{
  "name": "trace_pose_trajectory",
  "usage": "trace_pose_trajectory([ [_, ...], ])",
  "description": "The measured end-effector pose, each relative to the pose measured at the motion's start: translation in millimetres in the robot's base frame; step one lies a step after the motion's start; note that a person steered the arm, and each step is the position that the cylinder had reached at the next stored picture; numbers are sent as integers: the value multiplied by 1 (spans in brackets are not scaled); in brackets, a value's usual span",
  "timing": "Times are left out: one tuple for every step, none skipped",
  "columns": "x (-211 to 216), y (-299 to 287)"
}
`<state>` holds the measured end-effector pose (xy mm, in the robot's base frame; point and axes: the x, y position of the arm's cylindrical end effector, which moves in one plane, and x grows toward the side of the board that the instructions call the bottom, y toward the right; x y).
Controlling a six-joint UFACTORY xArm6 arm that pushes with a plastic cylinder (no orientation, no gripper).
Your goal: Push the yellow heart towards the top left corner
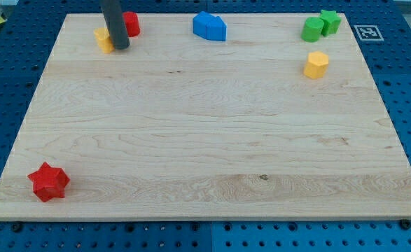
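Observation:
The yellow heart (103, 39) lies near the top left corner of the wooden board (205, 140), partly hidden behind the rod. My tip (121, 46) rests on the board right against the heart's right side. A red block (131, 24) sits just above and to the right of my tip, partly hidden by the rod; it is a cylinder.
Two blue blocks (210, 26) stand together at the top middle. Two green blocks (321, 25) sit at the top right, with a yellow hexagon block (316, 64) below them. A red star (48, 181) lies at the bottom left.

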<state>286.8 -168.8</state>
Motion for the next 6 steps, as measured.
trace_pose_trajectory([
  [0, 0],
  [24, 5],
  [43, 5],
  [43, -9],
  [43, -30],
  [32, -31],
])
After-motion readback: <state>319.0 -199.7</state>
